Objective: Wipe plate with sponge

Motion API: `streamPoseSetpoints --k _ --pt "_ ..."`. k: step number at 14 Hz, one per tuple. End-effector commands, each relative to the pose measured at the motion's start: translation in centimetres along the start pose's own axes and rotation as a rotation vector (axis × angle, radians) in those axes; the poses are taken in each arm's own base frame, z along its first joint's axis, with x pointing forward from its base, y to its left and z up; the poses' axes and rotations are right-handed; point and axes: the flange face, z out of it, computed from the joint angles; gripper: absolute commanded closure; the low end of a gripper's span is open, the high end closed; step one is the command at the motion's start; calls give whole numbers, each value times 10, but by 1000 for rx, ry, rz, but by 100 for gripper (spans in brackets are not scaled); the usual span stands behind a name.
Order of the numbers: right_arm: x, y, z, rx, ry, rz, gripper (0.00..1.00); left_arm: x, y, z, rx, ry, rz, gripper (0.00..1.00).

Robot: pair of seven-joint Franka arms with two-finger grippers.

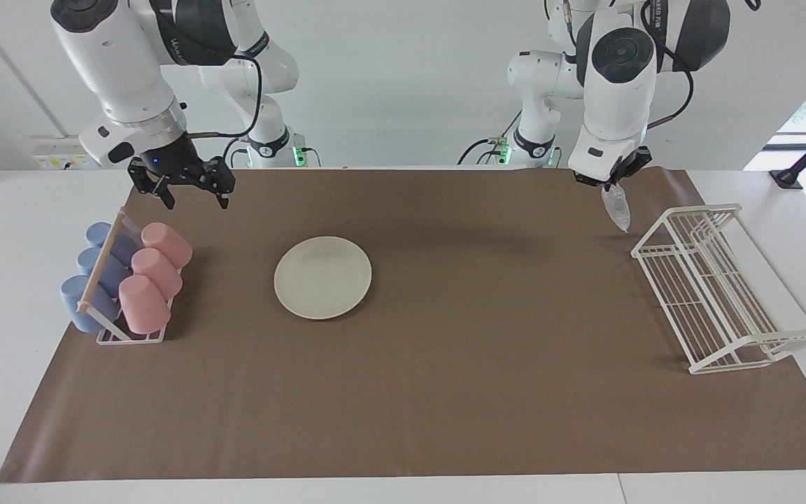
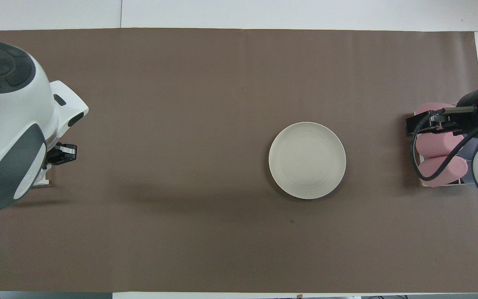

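The cream-white plate (image 1: 322, 277) lies flat on the brown mat, toward the right arm's end of the table; it also shows in the overhead view (image 2: 307, 160). My left gripper (image 1: 613, 183) is shut on the silvery-grey sponge (image 1: 617, 208), which hangs down from it above the mat beside the white wire rack. In the overhead view the left arm hides the sponge. My right gripper (image 1: 195, 197) is open and empty, up in the air over the mat next to the cup rack; in the overhead view it (image 2: 428, 124) covers part of the pink cups.
A white wire rack (image 1: 718, 287) stands at the left arm's end of the mat. A small rack (image 1: 130, 337) with pink cups (image 1: 157, 271) and blue cups (image 1: 99, 269) lying on it stands at the right arm's end, beside the plate.
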Motion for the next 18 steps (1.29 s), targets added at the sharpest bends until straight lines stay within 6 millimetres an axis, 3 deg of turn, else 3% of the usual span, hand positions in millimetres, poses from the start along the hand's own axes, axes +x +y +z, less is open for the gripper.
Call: streamPoseSetpoints --k 1,2,7,10,15,16,18 --pt "7 13 0 -16 -19 -34 0 40 19 12 225 -25 -18 100" --pt "8 13 -10 -18 -2 -38 0 50 21 21 295 -22 -16 100" --pt "6 19 -15 -8 -8 -24 0 106 44 90 630 -53 40 100" --pt "3 30 -19 -12 -10 -10 0 130 24 115 672 -39 77 100" --pt "6 45 -19 4 6 -34 0 144 9 150 663 -18 114 100" --pt "9 47 -35 3 41 -33 0 145 7 154 659 -17 113 100" --pt "9 48 -38 3 46 -31 0 144 9 160 649 2 78 100"
